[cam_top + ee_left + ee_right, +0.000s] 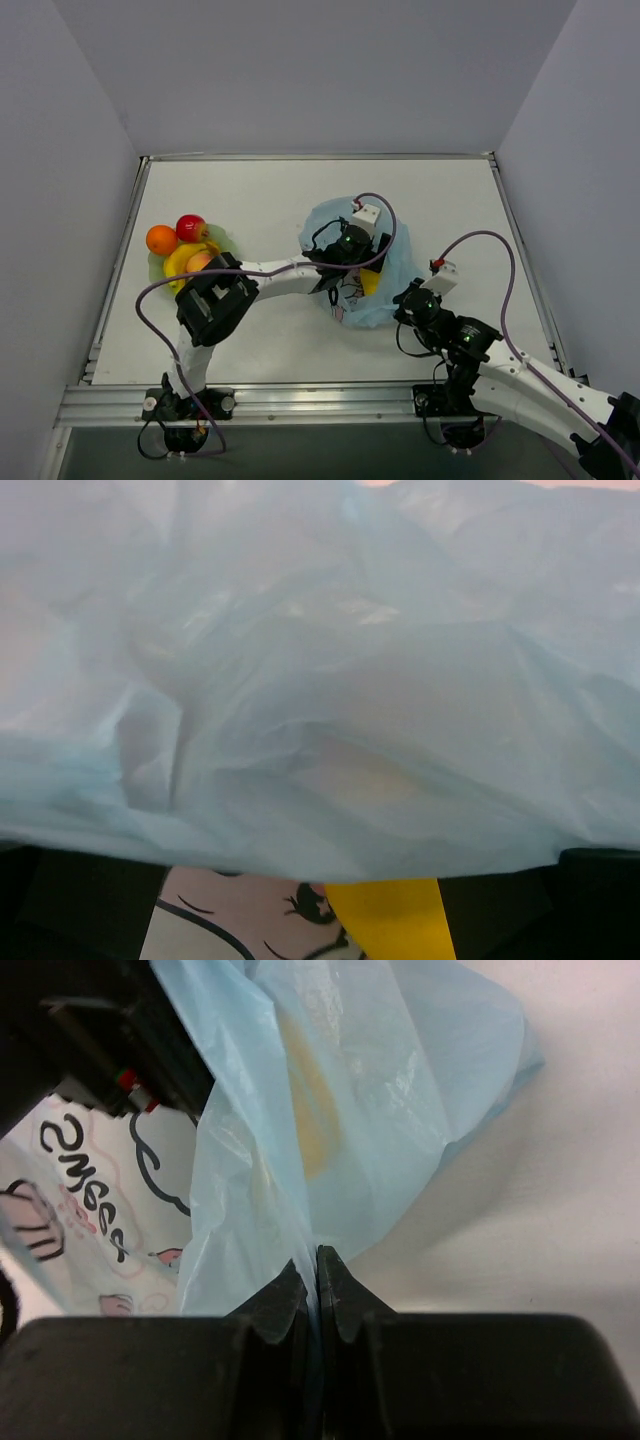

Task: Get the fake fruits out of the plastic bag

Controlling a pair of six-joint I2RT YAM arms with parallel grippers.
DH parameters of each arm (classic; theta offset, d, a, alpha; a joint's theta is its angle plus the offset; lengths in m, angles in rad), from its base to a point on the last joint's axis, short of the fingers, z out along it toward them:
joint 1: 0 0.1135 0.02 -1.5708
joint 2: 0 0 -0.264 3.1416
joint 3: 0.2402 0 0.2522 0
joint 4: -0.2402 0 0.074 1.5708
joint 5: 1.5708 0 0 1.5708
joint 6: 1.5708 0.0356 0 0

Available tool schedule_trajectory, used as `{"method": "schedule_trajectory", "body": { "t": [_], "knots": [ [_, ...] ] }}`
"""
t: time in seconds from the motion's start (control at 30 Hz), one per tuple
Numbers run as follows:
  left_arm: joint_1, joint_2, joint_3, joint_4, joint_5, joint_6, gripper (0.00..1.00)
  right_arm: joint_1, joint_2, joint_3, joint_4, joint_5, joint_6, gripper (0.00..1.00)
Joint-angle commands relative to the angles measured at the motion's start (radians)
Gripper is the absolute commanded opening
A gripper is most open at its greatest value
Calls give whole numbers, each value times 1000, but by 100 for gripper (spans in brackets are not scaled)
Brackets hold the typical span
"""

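The light-blue plastic bag lies mid-table, its cartoon print showing in the right wrist view. My left gripper is inside the bag's mouth. Its jaws stand apart and the tips are hidden under bag film. A yellow fruit piece lies between them, close to the right finger; it also shows in the top view. My right gripper is shut on the bag's near-right edge. An orange, a red apple, a yellow banana piece and a peach-pink fruit sit together at the left.
The taken-out fruits rest on a pale green round plate near the table's left edge. The left arm spans from the plate area to the bag. White walls enclose the table on three sides.
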Motion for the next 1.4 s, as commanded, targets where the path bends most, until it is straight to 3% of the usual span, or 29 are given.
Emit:
{"method": "schedule_trajectory", "body": {
  "t": [0.0,0.17,0.4,0.47,0.5,0.63,0.73,1.07,1.37],
  "knots": [
    [44,49,82,54,-8,18,97,-4,21,44,6,42,-46,0],
    [52,127,145,99,-27,68,95,-16,72,39,58,-31,-89,0],
    [89,282,297,154,97,80,94,-23,122,-2,149,-119,-107,0],
    [98,308,337,180,114,75,99,-23,136,-16,175,-133,-99,0],
    [100,326,346,191,111,74,83,-24,138,-25,179,-136,-98,0],
    [115,340,363,218,115,54,50,-27,127,-38,179,-142,-90,0],
    [116,299,313,261,117,57,38,-30,110,-50,179,-136,-84,0],
    [103,2,6,327,155,46,17,-41,122,-5,186,-79,-139,0],
    [96,-257,-236,287,220,-99,14,-88,210,56,285,-74,-263,0]
  ]
}}
